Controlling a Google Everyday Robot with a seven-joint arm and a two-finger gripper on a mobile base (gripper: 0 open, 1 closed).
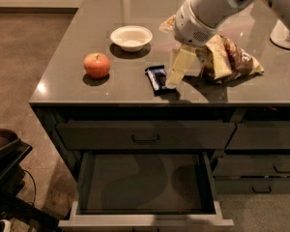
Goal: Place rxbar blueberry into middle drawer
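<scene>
The rxbar blueberry (157, 78), a small flat bar in a dark blue wrapper, lies on the grey counter near its front edge. My gripper (174, 78) hangs from the white arm and comes down just to the right of the bar, with its cream tip at the bar's right edge. It holds nothing that I can see. The middle drawer (146, 221) is pulled out below the counter, and its dark flat interior has nothing in it.
A red apple (97, 65) and a white bowl (131, 37) sit left of the bar. A tan-and-brown chip bag (227, 58) lies right of the gripper. A white object (286, 35) stands at the far right. Shut drawers with black handles (146, 139) flank the open one.
</scene>
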